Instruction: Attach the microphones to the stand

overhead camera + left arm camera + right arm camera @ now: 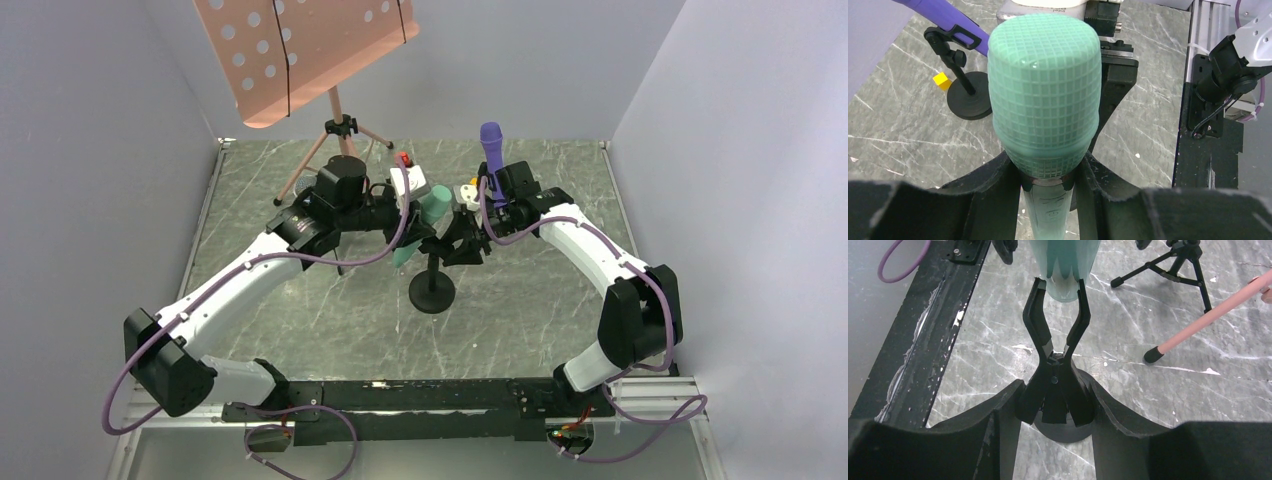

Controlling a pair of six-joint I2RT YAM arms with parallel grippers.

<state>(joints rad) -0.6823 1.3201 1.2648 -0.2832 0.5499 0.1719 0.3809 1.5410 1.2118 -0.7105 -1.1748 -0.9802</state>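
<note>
My left gripper (1050,172) is shut on the neck of the mint-green microphone (1043,85), just under its mesh head; in the top view the microphone (428,212) tilts down toward the stand. My right gripper (1055,407) is shut on the handles of the black clip (1058,320) of the round-based stand (432,292). The clip's prongs stand spread just short of the microphone's tail end (1064,270). The purple microphone (491,148) sits in the clip of a second stand (969,102) behind my right gripper (465,238). The bronze microphone is hidden.
A pink perforated music stand (300,50) stands at the back left, one pink leg (1208,315) near a small black tripod (1180,262). A yellow cube (941,80) lies by the second stand's base. Grey walls close in both sides.
</note>
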